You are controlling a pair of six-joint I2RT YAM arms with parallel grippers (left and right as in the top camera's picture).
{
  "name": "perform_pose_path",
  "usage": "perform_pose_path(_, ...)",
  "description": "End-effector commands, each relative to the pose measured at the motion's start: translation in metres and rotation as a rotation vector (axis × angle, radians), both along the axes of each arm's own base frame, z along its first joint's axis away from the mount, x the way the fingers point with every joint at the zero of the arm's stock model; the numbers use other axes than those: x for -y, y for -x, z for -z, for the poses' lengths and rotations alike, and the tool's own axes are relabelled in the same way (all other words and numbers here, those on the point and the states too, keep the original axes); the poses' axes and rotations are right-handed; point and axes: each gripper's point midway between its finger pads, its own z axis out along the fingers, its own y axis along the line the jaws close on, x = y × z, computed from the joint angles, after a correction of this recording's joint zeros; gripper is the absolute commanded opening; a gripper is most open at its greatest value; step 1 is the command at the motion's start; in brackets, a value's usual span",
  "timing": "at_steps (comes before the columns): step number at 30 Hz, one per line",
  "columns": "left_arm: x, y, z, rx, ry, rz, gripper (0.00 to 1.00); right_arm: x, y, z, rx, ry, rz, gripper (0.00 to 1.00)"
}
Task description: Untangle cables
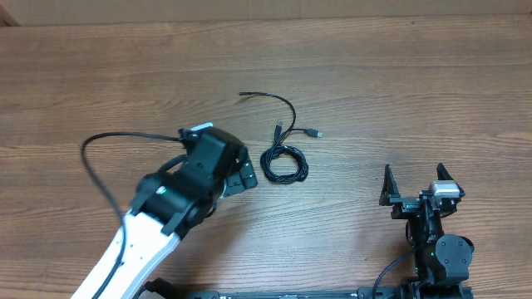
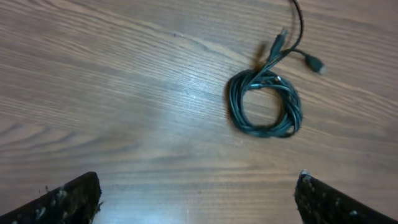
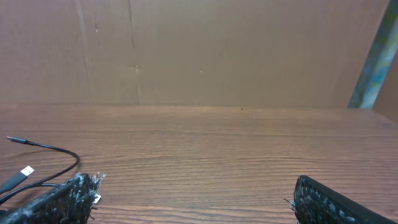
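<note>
The cables (image 1: 302, 169) are found just right of centre in the overhead view, laid on the table (image 1: 399, 75). They are bunched into a small tight coil (image 2: 293, 115), with loose tails run out toward the upper middle of the frame. One tail is ended by a silver USB tip (image 1: 316, 133), and a thin plug end (image 1: 242, 94) is stretched away to the upper left of the bundle.

The left end effector (image 2: 198, 202) is spread wide, with nothing caught between its fingers (image 2: 68, 199), and is held just left of the coil. In the left wrist view the coil is seen in the upper right, off the centre line of the jaws. The right end effector (image 1: 416, 187) is spread wide as well and is parked at the lower right, well apart from the cables.

The step in hand is judged to be the approach for a first grasp. It would be done well if the left wrist were shifted until the bundle is centred between the fingers. Only one side of the ring should be pinched, not the whole knot. The silver-tipped tail is best left for the right end effector, so the strands can be drawn apart in opposite directions. A low descent is called for, since cords this slim could be ridden over by a closing finger.
</note>
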Motion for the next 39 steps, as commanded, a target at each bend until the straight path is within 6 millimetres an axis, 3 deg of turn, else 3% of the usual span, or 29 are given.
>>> perform_pose_path(1,0.012,-0.020,0.028,0.003,-0.095,0.135,0.93,0.000,0.000,0.003,0.000,0.005,0.001,1.00)
perform_pose_path(3,0.026,-0.034,0.037,0.030,-0.126,0.256,0.92,0.000,0.000,0.003,0.000,0.005,0.001,1.00)
perform_pose_path(5,0.048,-0.049,0.051,0.050,-0.134,0.408,0.84,0.000,0.000,0.003,0.000,0.005,0.001,1.00)
perform_pose_path(7,0.066,-0.053,0.068,0.026,-0.093,0.476,0.70,0.000,0.000,0.003,0.000,0.005,0.001,1.00)
perform_pose_path(9,0.078,-0.051,0.089,-0.033,-0.048,0.505,0.70,0.000,0.000,0.003,0.000,0.005,0.001,1.00)
perform_pose_path(16,0.081,-0.043,0.159,-0.259,0.009,0.320,0.59,0.000,0.000,0.003,0.000,0.005,0.001,1.00)
perform_pose_path(18,0.084,-0.041,0.171,-0.284,0.015,0.320,0.54,0.000,0.000,0.003,0.000,0.005,0.001,1.00)
perform_pose_path(20,0.084,-0.042,0.179,-0.294,0.013,0.320,0.41,0.000,0.000,0.003,0.000,0.005,0.001,1.00)
perform_pose_path(21,0.085,-0.043,0.181,-0.295,0.011,0.320,0.24,0.000,0.000,0.003,0.000,0.005,0.001,1.00)
perform_pose_path(22,0.085,-0.043,0.182,-0.295,0.012,0.320,0.04,0.000,0.000,0.003,0.000,0.005,0.001,1.00)
perform_pose_path(27,0.073,-0.039,0.165,-0.318,0.000,0.302,0.04,0.000,0.000,0.003,0.000,0.005,0.001,1.00)
perform_pose_path(30,0.053,-0.036,0.130,-0.337,-0.003,0.258,0.04,0.000,0.000,0.003,0.000,0.005,0.001,1.00)
perform_pose_path(31,0.040,-0.033,0.107,-0.326,0.007,0.230,0.04,0.000,0.000,0.003,0.000,0.005,0.001,1.00)
perform_pose_path(39,0.029,-0.030,0.061,-0.223,0.063,0.187,0.04,0.000,0.000,0.003,0.000,0.005,0.001,1.00)
